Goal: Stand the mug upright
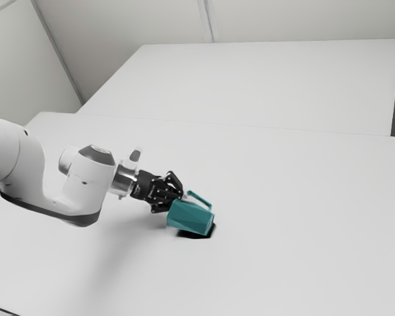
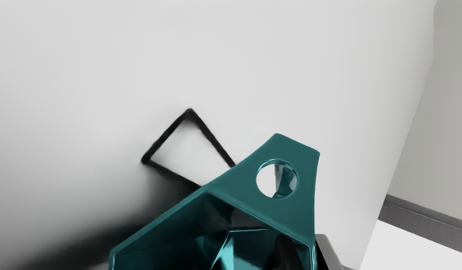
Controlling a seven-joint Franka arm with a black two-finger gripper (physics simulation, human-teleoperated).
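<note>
The teal mug [image 1: 189,218] is tipped over on its side at the table [image 1: 303,217], with its mouth toward the gripper [image 1: 182,197] and its base toward the exterior view's right. Its handle [image 1: 200,200] runs along the upper side. A black shadow [image 1: 196,234] lies right under the mug; whether the mug touches the table there cannot be told.

The gripper is grasping the mug by its wall, close to the rim. In the wrist view one black finger [image 2: 287,253] reaches inside the mouth and the other finger [image 2: 327,249] stands against the outside, with the teal wall pinched between them. A flat part with a round hole through it juts out from the rim. Near it, a thin dark angular outline [image 2: 168,135] shows on the table.

The arm [image 1: 85,187] comes in from the exterior view's left, with the gripper angled down to the mug.
</note>
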